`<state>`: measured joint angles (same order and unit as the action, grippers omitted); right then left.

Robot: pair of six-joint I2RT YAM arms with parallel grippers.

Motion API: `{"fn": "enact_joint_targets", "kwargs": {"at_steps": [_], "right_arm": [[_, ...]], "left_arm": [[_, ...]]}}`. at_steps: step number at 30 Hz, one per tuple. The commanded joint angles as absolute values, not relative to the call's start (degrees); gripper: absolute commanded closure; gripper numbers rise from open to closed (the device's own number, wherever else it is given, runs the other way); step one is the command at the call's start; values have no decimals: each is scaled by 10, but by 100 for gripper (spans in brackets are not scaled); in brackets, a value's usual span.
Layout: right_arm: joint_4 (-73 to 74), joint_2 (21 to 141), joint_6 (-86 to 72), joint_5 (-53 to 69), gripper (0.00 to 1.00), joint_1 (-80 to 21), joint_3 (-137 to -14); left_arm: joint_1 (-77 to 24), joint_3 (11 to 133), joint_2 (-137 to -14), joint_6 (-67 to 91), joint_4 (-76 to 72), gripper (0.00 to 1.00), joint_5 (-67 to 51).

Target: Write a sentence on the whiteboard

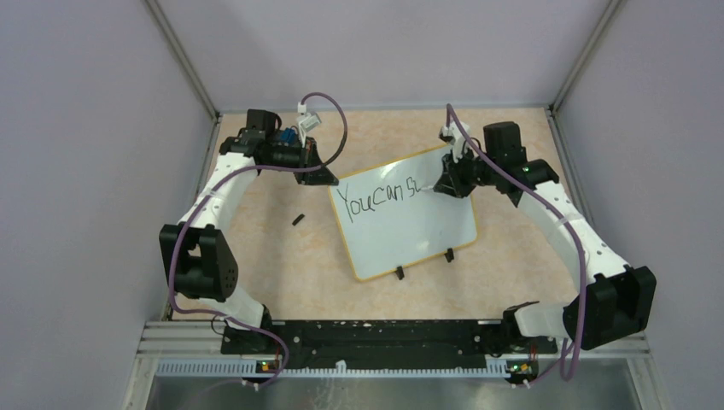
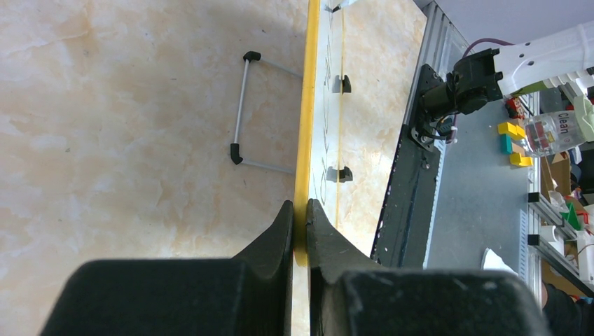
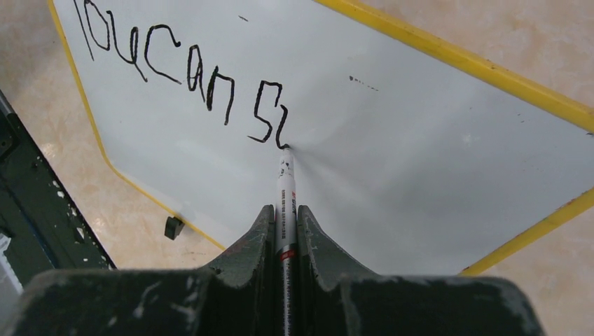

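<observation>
Whiteboard [image 1: 410, 235] lies tilted on the surface [image 1: 282, 256] between the two arms, its near edge on small black clip feet. Left fingers [image 2: 277, 238] are narrow and pinch the yellow rim at the board's left corner; in the left wrist view the rim runs straight away from them, edge-on. Right fingers [image 3: 315, 241] are clamped narrow on the marker [image 3: 285, 189]. Its long axis points straight out ahead of them, and its tip touches the board at the foot of the last stroke. The sentence [image 3: 182, 70] reads "You can s" plus one part-formed letter, so I judge the word "succeed" only just begun. Key relation: in the right wrist view the finished lettering trails up and to the left of the tip, while bare white board lies to its right. The next strokes probably carry the tip that way, along the line of writing. The right arm is the writing arm; the left only steadies. A small black piece [image 1: 297, 219], possibly the cap, lies apart on the surface left of the board.
</observation>
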<state>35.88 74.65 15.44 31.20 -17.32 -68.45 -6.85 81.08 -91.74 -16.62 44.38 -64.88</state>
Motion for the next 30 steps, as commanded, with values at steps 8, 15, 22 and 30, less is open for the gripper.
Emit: {"fn": "enact_joint_targets", "kwargs": {"at_steps": [8,15,22,30], "right_arm": [[337,758,160,289,100,-165,-743],[339,762,160,298,100,-165,-741],[340,745,163,297,100,-165,-699],[351,730,171,292,100,-165,-682]], "left_arm": [[-72,800,-899,-179,443,100,-656],[-72,802,-901,-180,442,100,-655],[-72,802,-903,-180,442,100,-654],[-72,801,-903,-178,442,100,-654]]}}
